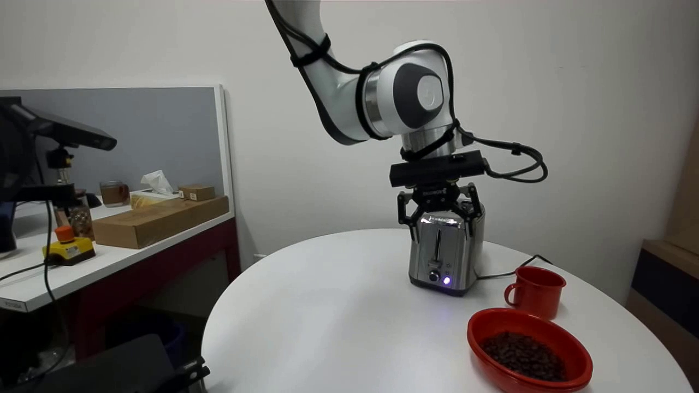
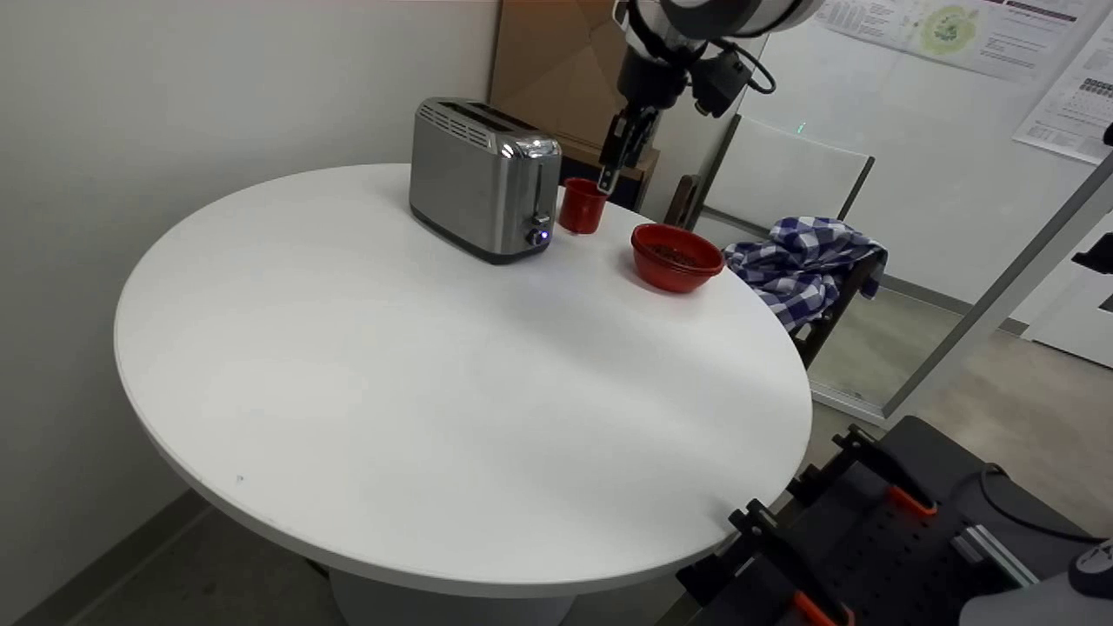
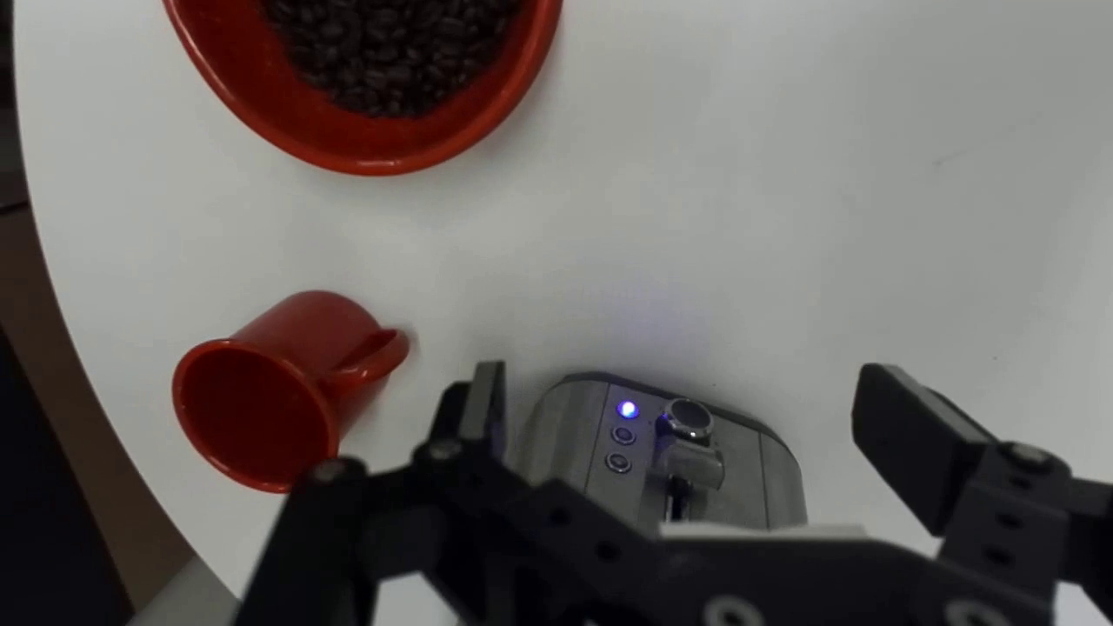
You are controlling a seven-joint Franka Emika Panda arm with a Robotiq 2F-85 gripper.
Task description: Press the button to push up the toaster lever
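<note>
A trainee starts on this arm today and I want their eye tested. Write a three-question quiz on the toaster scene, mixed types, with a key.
1. Multiple choice. Where does the lever of the toaster sit in its travel?
a) near the top
b) about halfway
c) near the bottom

2. True or false. The jaws are clamped on the toaster.

3. Fill in the missing word. In the wrist view, the red bowl holds dark ____.

Key
1. c
2. False; the jaws stand open.
3. beans
</note>
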